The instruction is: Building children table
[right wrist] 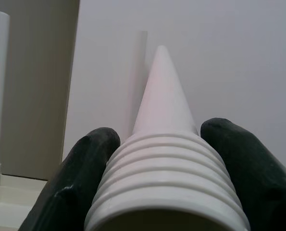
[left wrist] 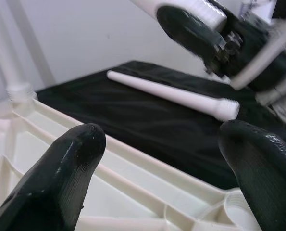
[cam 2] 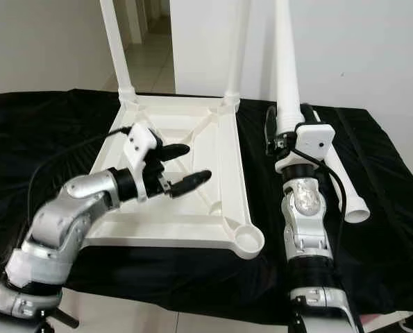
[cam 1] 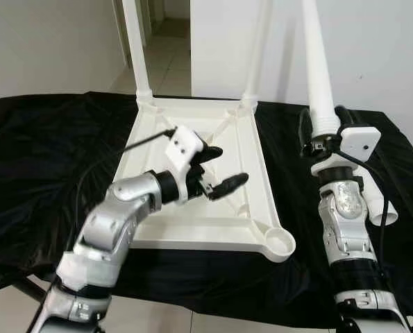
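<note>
Black-draped bench, frame centre: upturned tabletop. Right gripper jaws clamp leg at threaded end; rigid, light, slippery plastic. Left gripper jaws open, empty.

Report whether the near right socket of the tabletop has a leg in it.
Empty. The socket shows an open round hole; the right gripper holds a leg pointing forward and slightly up beside the tabletop.

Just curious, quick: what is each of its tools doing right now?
Left tool: open, empty, above the upturned tabletop.
Right tool: closed on a white table leg, held pointing forward and slightly up.
</note>
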